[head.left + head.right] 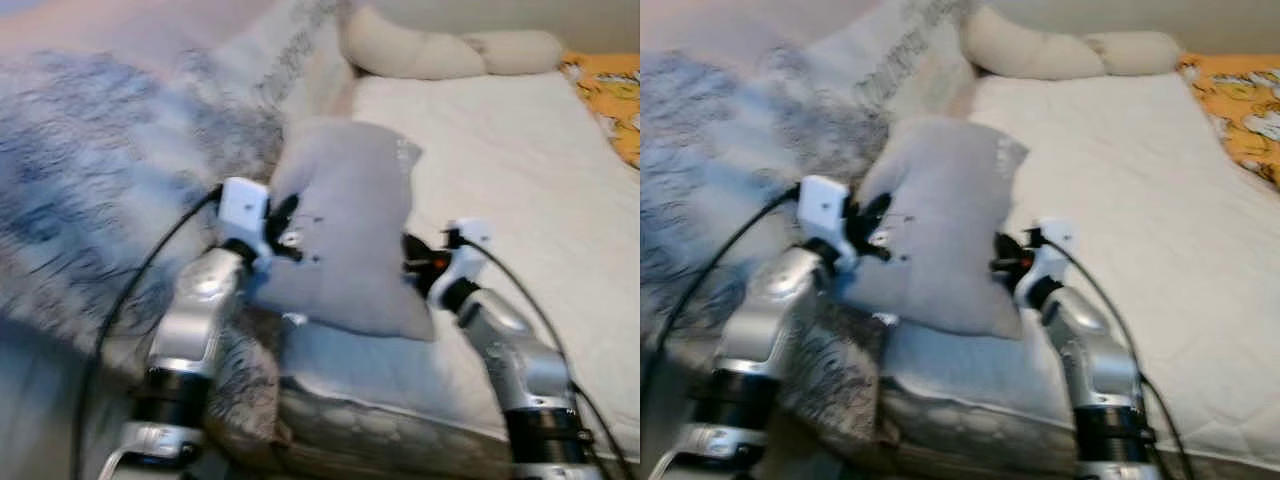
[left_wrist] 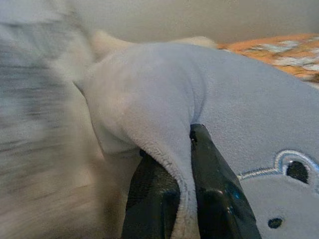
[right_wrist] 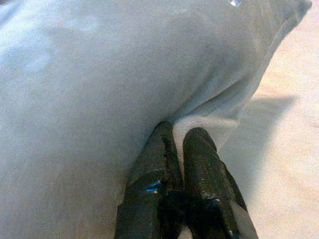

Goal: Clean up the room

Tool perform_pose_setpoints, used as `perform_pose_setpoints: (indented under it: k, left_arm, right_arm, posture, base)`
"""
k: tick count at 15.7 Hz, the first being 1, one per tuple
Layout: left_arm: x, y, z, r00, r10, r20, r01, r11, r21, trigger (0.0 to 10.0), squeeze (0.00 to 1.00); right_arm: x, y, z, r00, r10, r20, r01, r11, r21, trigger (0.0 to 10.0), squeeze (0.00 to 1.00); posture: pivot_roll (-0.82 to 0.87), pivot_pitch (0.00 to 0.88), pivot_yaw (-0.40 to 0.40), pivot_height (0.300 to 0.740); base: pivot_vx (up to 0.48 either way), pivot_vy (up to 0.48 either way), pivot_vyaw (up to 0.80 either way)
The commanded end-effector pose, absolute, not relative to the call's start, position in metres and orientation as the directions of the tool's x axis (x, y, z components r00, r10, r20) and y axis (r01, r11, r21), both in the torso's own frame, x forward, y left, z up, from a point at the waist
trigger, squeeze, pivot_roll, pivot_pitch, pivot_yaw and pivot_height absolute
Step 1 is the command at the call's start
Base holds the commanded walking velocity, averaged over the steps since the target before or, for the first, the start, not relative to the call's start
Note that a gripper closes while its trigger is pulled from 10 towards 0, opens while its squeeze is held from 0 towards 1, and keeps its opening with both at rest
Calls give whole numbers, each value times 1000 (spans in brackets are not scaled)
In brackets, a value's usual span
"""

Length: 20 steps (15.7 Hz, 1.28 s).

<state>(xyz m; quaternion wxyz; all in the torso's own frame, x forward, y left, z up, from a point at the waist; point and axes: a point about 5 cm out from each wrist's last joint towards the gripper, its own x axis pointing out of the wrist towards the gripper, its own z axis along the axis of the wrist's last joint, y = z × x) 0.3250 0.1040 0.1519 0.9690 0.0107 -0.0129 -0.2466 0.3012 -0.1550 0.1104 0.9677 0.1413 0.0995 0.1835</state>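
We are holding one grey cushion (image 1: 345, 235) in the middle of the frame, lifted upright above the near edge of the bed, with an embroidered bear face stitched on its cover. Our left gripper (image 2: 187, 164) is pinching a fold along the cushion's left edge, its two black fingers (image 2: 214, 189) closed tight with the plush seam squeezed between them. Our right gripper (image 3: 182, 137) is clamping the cushion's lower right edge, its fingers (image 3: 202, 154) pressed almost together on a flap of fabric. Below and behind the cushion we are looking at one mattress (image 1: 520, 180) under a quilted cream cover, filling the right half of the frame. One blue-grey patterned cover (image 1: 90, 190) is stretched over an upright backrest in the left half, blurred here. At the top centre we are seeing two cream pillows, a larger one (image 1: 405, 50) and a smaller one (image 1: 520, 48), lying end to end against the wall. At the upper right edge one orange patterned cloth (image 1: 612, 95) is resting on the mattress.
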Motion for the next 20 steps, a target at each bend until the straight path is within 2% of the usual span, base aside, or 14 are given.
perform_pose_setpoints:
  k: [1,7,12,20]
  left_arm:
    - [327,105,162,874,-482,59,480,876,51,10000,0]
    - [327,103,161,871,-489,54,486,872,53,10000,0]
    - [331,101,149,862,-506,-21,505,857,101,10000,0]
    - [359,88,139,851,-505,-141,525,821,225,10000,0]
  right_arm:
    - [303,-150,116,913,393,-109,-343,885,316,10000,0]
    - [303,-152,116,914,389,-113,-339,888,311,10000,0]
    - [310,-156,110,922,354,-157,-299,909,290,10000,0]
    - [352,-165,85,919,255,-302,-188,954,235,10000,0]
  posture:
    - [-12,0,67,740]
    - [-15,0,64,740]
    - [-12,0,57,740]
    - [-11,0,67,740]
  base:
    - [330,0,0]
    - [330,0,0]
    - [0,0,0]
    - [0,0,0]
